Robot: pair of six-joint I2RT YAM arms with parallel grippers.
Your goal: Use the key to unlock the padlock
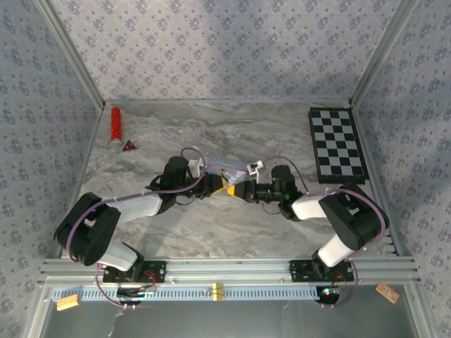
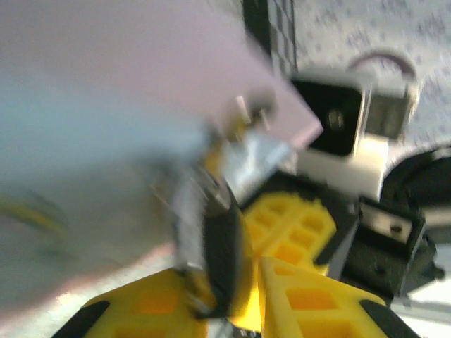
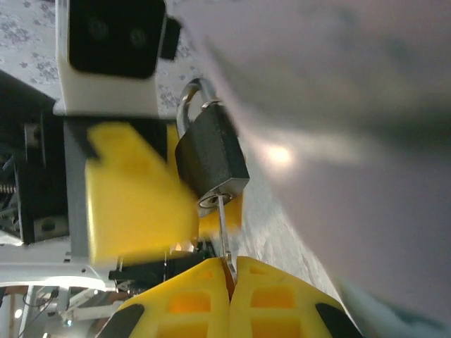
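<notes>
Roughly mid-table (image 1: 211,232), both grippers meet tip to tip, just near of a pastel tin (image 1: 229,169). Right gripper (image 3: 231,264): fingers pressed together, pinching the key (image 3: 223,225) at its head. The thin shaft runs straight from the fingertips into the keyhole at the bottom of the padlock (image 3: 211,158). Padlock is black, its shackle pointing away from the right gripper. It sits between the yellow fingers of the left gripper (image 2: 232,282), one finger against its flat side. Left fingers are slightly parted; the view is blurred, so I cannot tell if they actually clamp the padlock. Tin is just beside the padlock.
</notes>
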